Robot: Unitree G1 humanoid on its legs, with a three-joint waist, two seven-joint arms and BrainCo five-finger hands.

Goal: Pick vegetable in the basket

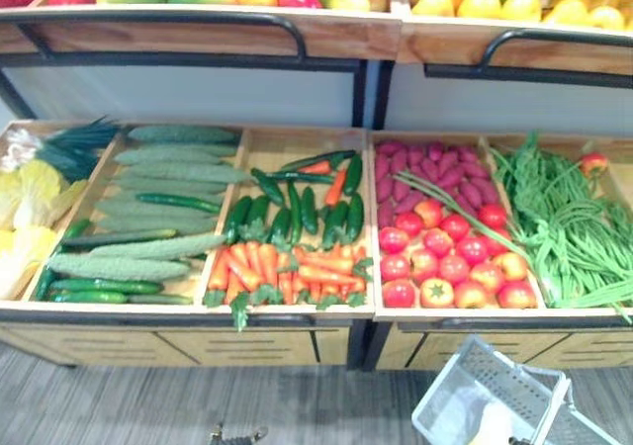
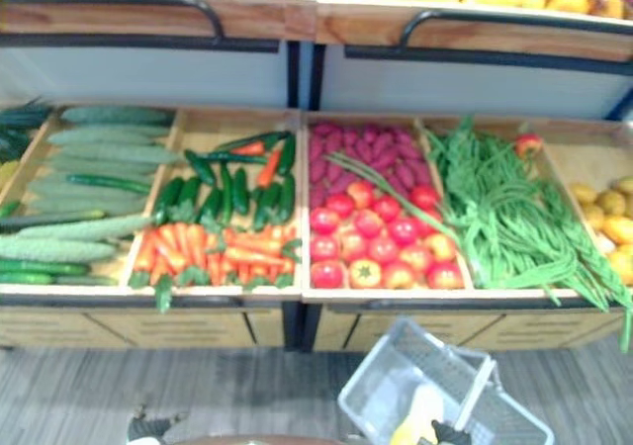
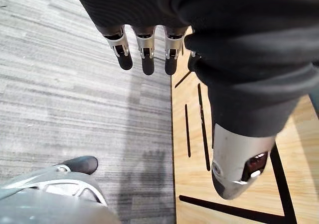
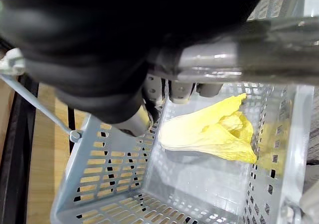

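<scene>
Yellow leafy vegetable (image 4: pixel 214 129) lies on the bottom of the pale grey slatted basket (image 4: pixel 114 179), its crinkled tip close to one side wall; the basket hangs over the grey carpeted floor (image 1: pixel 148 405) just in front of the counter's (image 1: pixel 287 313) front edge, below the bin of tomatoes (image 1: pixel 445 257); the right robot hand (image 4: pixel 172 89) has its fingers curled round the basket's silver handle (image 4: pixel 249 55) and carries it; the left robot hand (image 3: pixel 144 50) hangs low over the floor beside the counter's wooden front panel, its fingers straight in a row, its thumb apart, holding nothing; along the counter, from its left edge, yellow leafy heads (image 1: pixel 25 208) fill the first bin, with dark green stalks (image 1: pixel 69 143) at its rear corner; next come long pale and dark cucumbers (image 1: pixel 148 183) laid crosswise; the bin beside them has carrots (image 1: pixel 287 272) along the front edge, short dark green vegetables (image 1: pixel 297 213) behind them, and a few red and green chillies (image 1: pixel 316 163) near the rear; the tomatoes sit at the front of the following bin with purple-red tubers (image 1: pixel 425 173) behind, and a long green stalk lies slantwise across both; green beans (image 1: pixel 574 227) are heaped in the bin to the right, some trailing over its front edge; small yellow round produce (image 2: pixel 608 218) shows at the counter's right edge; an upper shelf (image 1: pixel 198 35) at the rear carries red, green and yellow fruit.
</scene>
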